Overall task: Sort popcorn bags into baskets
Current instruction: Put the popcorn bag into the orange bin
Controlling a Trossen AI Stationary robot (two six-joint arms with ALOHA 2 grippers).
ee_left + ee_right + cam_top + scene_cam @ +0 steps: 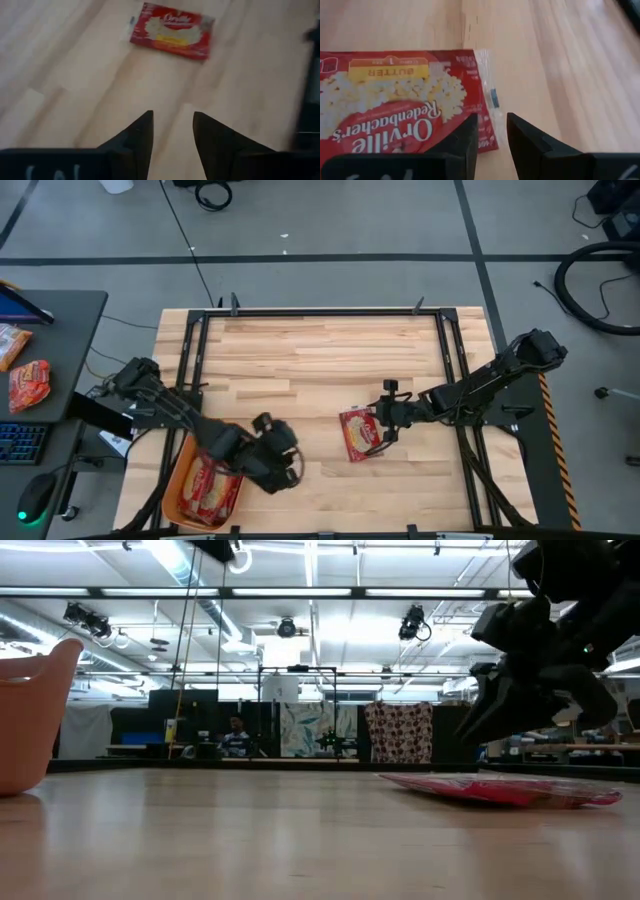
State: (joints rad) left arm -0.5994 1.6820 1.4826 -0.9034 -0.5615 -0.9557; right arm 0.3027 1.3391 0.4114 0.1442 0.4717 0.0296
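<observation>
Right now I see one popcorn bag (pixel 359 434) lying flat on the wooden table (pixel 320 350), right of centre, its long axis running roughly from the far edge toward the near edge and tilted slightly. In my right wrist view the bag's (pixel 395 100) print reads upside down, the butter label on the far end from the fingers. My right gripper (pixel 385 432) sits at the bag's right edge, its fingers (pixel 465 145) slightly spread, with one over the packet's corner and nothing pinched. My left gripper (pixel 290 465) hovers just right of the orange basket (pixel 172 490) near the front-left corner, fingers (pixel 137 135) parted and empty. Inside the basket lie more popcorn bags (pixel 212 485).
</observation>
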